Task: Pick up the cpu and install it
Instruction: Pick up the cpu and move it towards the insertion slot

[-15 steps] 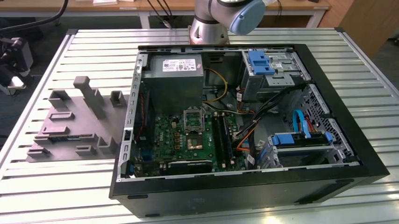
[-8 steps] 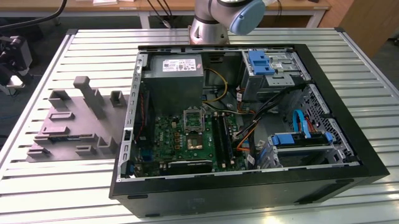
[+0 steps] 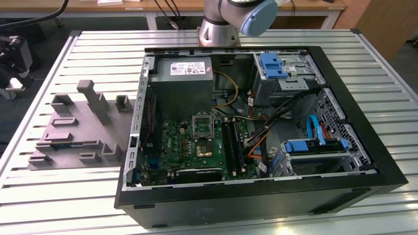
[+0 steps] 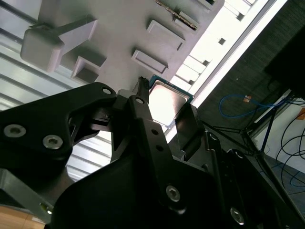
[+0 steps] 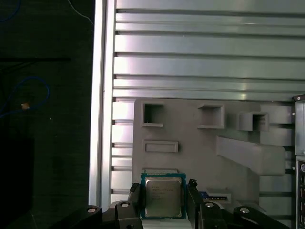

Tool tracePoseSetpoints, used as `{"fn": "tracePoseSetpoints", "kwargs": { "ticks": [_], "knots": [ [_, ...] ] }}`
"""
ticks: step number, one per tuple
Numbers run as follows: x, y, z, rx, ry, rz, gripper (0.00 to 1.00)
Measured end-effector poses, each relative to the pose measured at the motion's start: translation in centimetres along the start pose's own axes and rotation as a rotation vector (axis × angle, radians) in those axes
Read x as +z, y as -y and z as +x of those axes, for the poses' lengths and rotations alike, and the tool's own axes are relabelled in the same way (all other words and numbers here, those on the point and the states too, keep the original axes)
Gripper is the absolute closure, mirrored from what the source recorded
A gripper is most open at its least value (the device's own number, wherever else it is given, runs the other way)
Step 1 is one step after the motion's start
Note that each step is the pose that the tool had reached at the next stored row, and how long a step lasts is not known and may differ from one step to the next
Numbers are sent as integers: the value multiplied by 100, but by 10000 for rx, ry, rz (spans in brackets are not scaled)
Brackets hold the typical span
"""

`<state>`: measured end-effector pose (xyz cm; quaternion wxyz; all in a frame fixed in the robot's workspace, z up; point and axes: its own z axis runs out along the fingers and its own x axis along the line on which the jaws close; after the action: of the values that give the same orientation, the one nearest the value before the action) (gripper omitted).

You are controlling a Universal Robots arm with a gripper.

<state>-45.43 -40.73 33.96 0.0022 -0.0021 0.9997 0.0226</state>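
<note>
The cpu (image 5: 163,196), a flat square chip with a shiny metal top and a thin green edge, sits between two black fingers (image 5: 193,191) of my gripper (image 5: 163,192), which is shut on it. In the second wrist view the cpu (image 4: 167,101) shows bright between the same fingers of the gripper (image 4: 167,109). It hangs well above the grey moulded tray (image 5: 190,143), over the tray's edge nearest the table rim. In the exterior view the tray (image 3: 72,139) lies on the slatted table at the exterior view's left. The open computer case (image 3: 339,188) holds the green motherboard (image 3: 189,147).
Upright blocks (image 3: 95,100) rise from the tray. Inside the case are a power supply (image 3: 186,73), drive cages with blue clips (image 3: 274,66) and loose cables (image 3: 287,117). The arm's base (image 3: 225,22) stands behind the case. The table's edge (image 5: 100,105) runs beside the tray.
</note>
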Motion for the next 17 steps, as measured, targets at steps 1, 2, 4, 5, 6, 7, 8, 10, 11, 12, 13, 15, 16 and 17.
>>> {"fn": "tracePoseSetpoints", "kwargs": {
  "ticks": [1,2,4,5,6,7,8,10,11,12,13,15,16,17],
  "knots": [
    [-3,0,0,0,1,0,53],
    [-8,0,0,0,0,0,53],
    [-15,-1,0,0,1,0,53],
    [-18,-1,0,0,1,0,53],
    [-22,-1,0,0,-1,1,53],
    [-26,-1,0,0,0,0,53],
    [-30,-1,0,0,-1,1,53],
    [-39,-2,0,0,-1,0,53],
    [-44,-2,0,0,0,1,53],
    [-48,-2,0,0,0,0,53],
    [-53,-2,0,0,0,0,53],
    [-63,-3,0,0,0,0,53],
    [-68,-3,0,0,0,0,53],
    [-73,-3,0,0,0,1,53]
  ]
}}
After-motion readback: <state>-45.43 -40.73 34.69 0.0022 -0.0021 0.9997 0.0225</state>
